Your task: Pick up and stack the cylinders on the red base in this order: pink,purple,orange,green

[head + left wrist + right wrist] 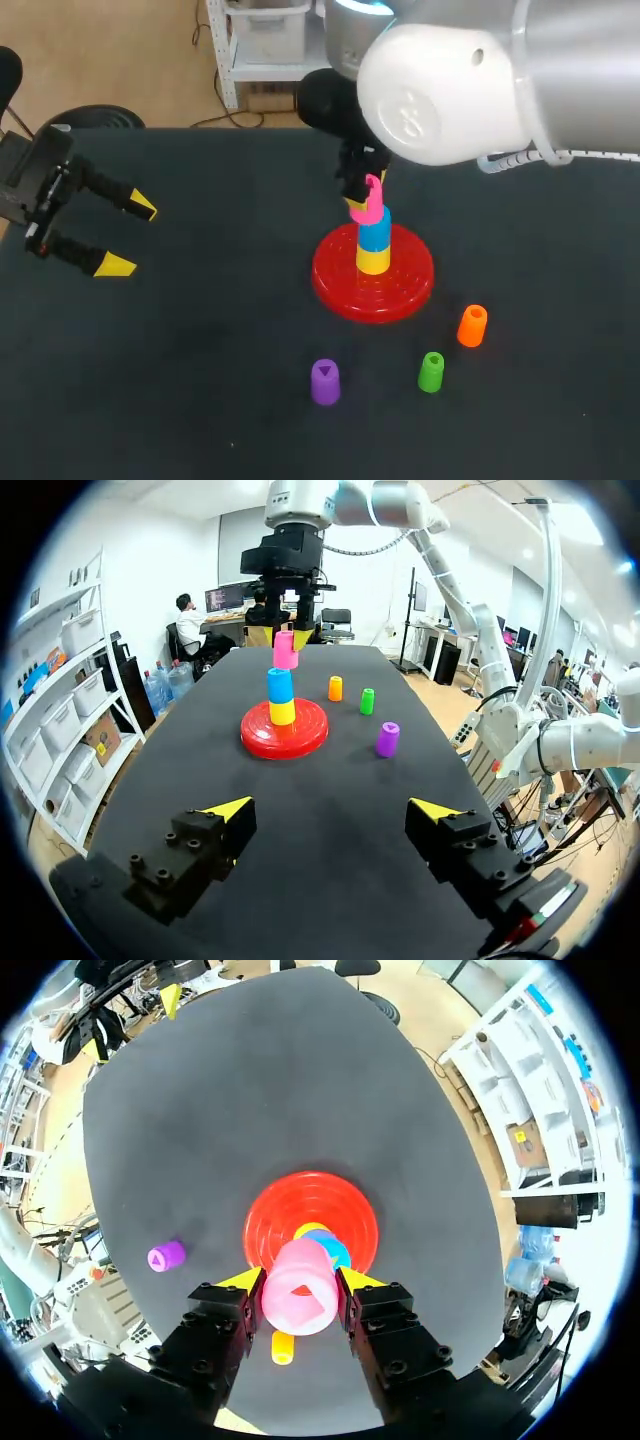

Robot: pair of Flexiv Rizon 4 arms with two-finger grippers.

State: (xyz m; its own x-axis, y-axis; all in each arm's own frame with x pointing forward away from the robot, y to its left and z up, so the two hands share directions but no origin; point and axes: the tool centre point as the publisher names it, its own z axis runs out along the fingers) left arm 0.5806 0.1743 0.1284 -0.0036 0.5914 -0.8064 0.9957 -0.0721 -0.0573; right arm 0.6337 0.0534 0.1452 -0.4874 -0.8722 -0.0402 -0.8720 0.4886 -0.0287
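My right gripper [300, 1285] is shut on the pink cylinder [298, 1300], holding it just over the stack on the red base [345, 285]. The stack is a yellow cylinder [373, 259] with a blue one [375, 232] on top. In the head view the pink cylinder [368, 203] sits slightly left of the blue one's top; I cannot tell whether they touch. The purple [325, 381], green [431, 371] and orange [472, 326] cylinders stand upright on the table in front of the base. My left gripper [130, 237] hangs open and empty at the far left.
The black table [200, 340] is bare between the left gripper [331, 808] and the base [310, 735]. From the left wrist, the purple cylinder [387, 739] is nearest, with green [367, 701] and orange [335, 688] behind it.
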